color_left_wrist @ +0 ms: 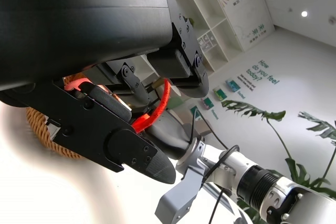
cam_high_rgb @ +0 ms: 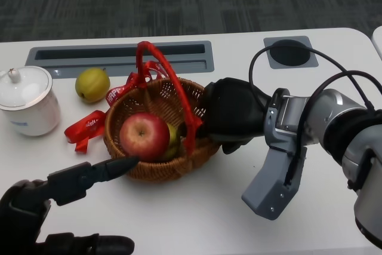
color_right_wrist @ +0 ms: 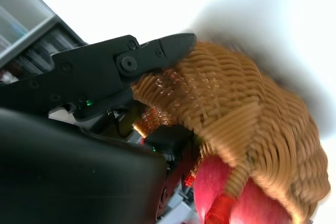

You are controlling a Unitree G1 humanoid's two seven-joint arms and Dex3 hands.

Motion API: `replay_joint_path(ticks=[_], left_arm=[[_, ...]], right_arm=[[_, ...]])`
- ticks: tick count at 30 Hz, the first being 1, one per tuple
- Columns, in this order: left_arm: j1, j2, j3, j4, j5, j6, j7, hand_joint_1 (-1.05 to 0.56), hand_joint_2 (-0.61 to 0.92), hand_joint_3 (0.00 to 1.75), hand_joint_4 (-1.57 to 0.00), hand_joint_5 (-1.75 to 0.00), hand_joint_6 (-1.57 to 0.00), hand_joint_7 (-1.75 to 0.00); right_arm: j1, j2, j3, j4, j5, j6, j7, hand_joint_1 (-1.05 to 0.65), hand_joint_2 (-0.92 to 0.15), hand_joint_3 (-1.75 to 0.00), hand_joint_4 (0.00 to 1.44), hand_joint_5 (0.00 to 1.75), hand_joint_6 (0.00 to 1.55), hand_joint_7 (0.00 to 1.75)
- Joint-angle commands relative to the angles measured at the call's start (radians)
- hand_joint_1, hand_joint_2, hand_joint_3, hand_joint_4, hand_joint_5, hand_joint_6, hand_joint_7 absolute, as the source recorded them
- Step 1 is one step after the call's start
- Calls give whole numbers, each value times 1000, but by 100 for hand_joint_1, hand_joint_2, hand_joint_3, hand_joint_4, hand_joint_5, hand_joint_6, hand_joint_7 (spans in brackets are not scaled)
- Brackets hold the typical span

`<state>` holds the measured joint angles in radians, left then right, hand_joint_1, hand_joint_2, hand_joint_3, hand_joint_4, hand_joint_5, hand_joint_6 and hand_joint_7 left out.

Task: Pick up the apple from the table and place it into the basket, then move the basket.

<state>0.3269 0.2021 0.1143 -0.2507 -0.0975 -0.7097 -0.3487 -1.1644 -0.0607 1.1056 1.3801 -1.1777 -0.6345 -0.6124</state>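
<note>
White table [cam_high_rgb: 197, 219]: wicker basket [cam_high_rgb: 156, 168] with red handle [cam_high_rgb: 169, 79], containing red apple [cam_high_rgb: 144, 136]. Right hand [cam_high_rgb: 234, 117] grips basket's rim. Left hand [cam_high_rgb: 65, 207] empty, fingers apart, one fingertip at basket's near wall.

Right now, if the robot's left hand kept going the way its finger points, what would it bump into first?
Probably the basket. The left hand points its fingertip at the near rim, just below the red apple; depth is unclear.

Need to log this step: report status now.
Right hand grips basket rim. Left hand open, fingertip at basket's near wall. Apple inside basket. White jar, pear on the table behind.
</note>
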Motion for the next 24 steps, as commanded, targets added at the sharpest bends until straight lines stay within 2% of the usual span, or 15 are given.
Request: replay_joint_path(ticks=[1, 5, 13, 16, 24], left_arm=[[9, -1, 4, -9, -7, -19, 20, -43, 73, 1, -83, 0, -74, 0], [12, -8, 5, -9, -11, -27, 29, -45, 73, 1, -83, -1, -74, 0], [9, -27, -3, -21, -18, -29, 46, -45, 72, 0, -85, -1, -76, -1], [14, -32, -3, -29, -23, -25, 49, -45, 72, 0, -85, -1, -77, -1], [11, -44, 7, -14, -20, -46, 53, -44, 72, 0, -87, -2, -79, -1]], right_arm=[[18, -8, -37, 4, 37, -29, 62, -25, -86, 0, 118, 28, 112, 9], [20, -18, -45, -3, 38, -57, 58, -23, -86, 0, 109, 27, 108, 3], [24, -41, -59, -3, 50, -135, 72, -20, -83, 0, 110, 12, 102, 0], [35, -46, -77, 0, 62, -135, 97, -19, -81, 0, 113, 11, 104, 2], [46, -34, -143, 5, 114, -106, 174, -21, -88, -2, 112, 7, 103, 0]])
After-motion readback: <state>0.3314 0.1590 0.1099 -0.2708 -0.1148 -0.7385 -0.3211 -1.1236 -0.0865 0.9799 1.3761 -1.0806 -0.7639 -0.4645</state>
